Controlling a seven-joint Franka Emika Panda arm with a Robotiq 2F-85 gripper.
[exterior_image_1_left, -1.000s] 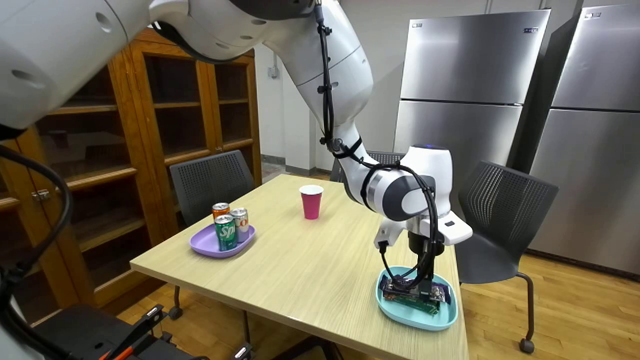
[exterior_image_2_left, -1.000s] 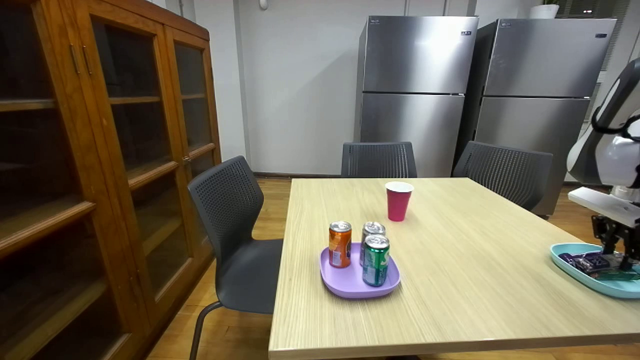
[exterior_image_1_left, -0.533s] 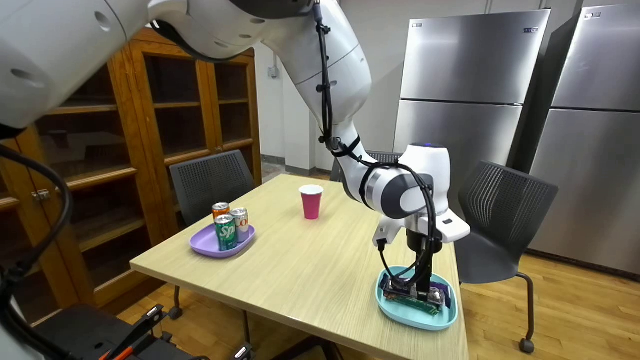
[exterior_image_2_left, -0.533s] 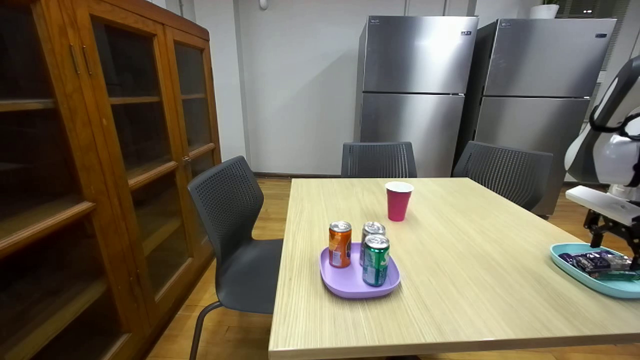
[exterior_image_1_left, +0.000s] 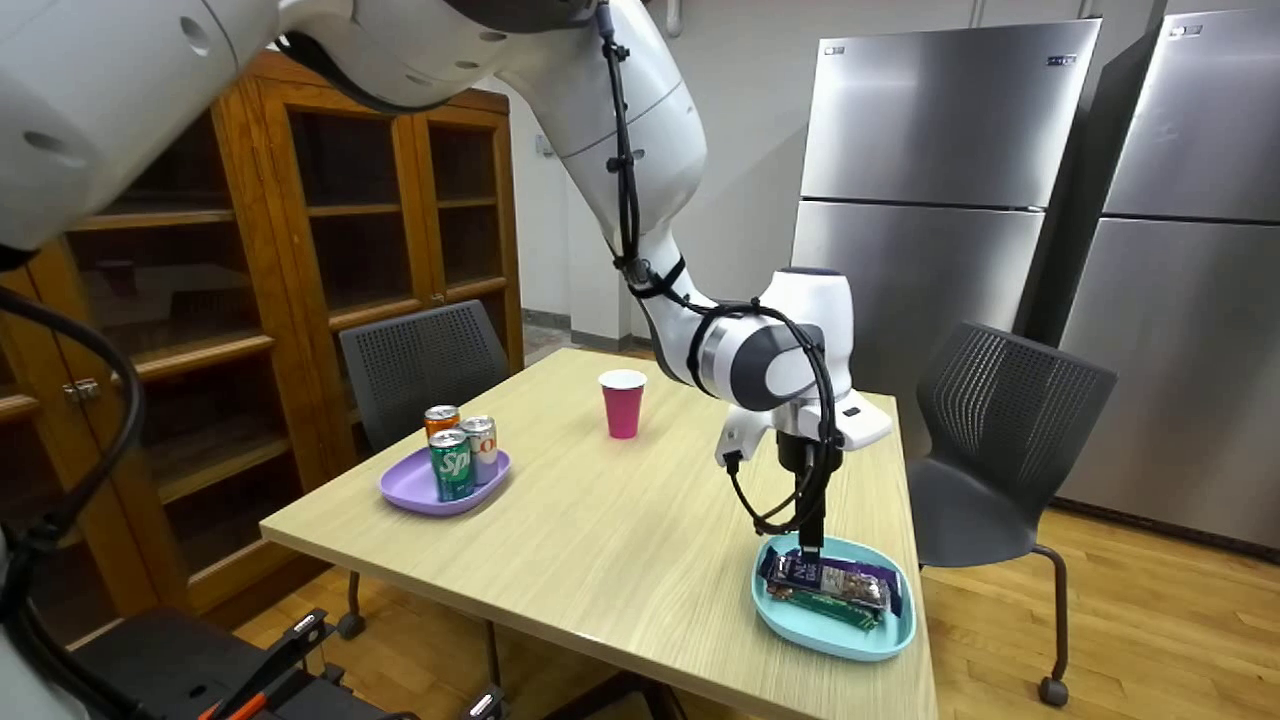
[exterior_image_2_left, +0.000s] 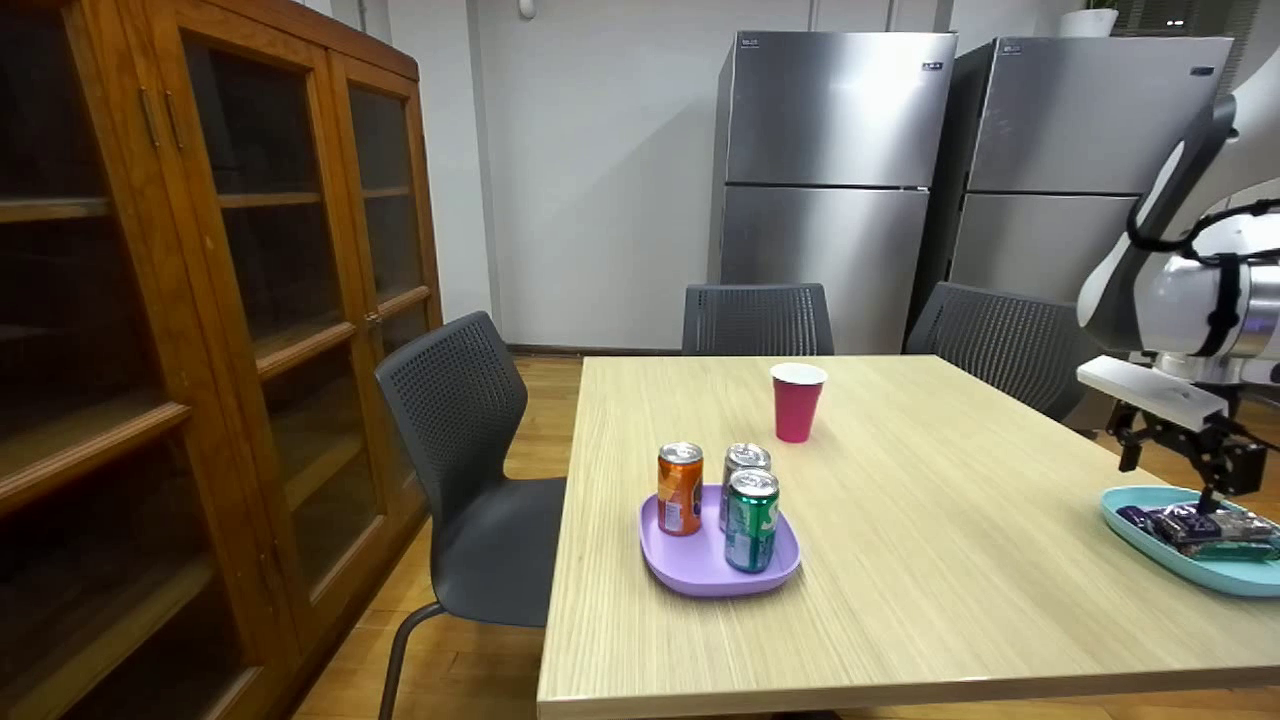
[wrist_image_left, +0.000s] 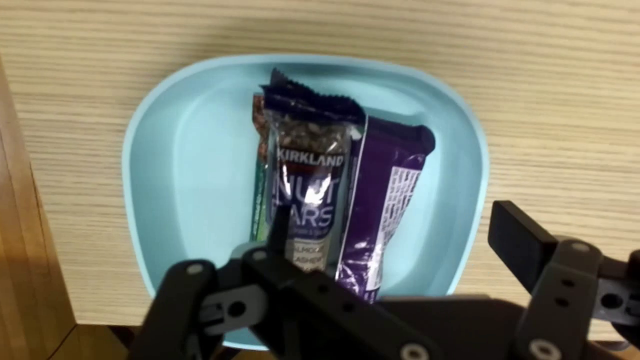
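"On the worktop (exterior_image_2_left: 950, 600), left?"
"Lilac tray (exterior_image_2_left: 715, 584), three cans (exterior_image_2_left: 752, 525), then pink cup (exterior_image_2_left: 796, 410); exterior views only."
"Right?"
"Blue tray (wrist_image_left: 210, 175). Wrist view, left to right: green wrapper (wrist_image_left: 259, 206), Kirkland nut bar (wrist_image_left: 312, 192) on top, purple bar (wrist_image_left: 372, 195), its white print panel (wrist_image_left: 398, 200) showing only there."
"Jaws?"
"Spread, holding nothing; one fingertip (wrist_image_left: 278, 232) over nut bar, contact unclear."

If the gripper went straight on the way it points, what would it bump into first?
Probably the nut bar in the tray: the gripper points down, one finger seemingly above that bar. Depth is unclear, so it might just miss the edge.
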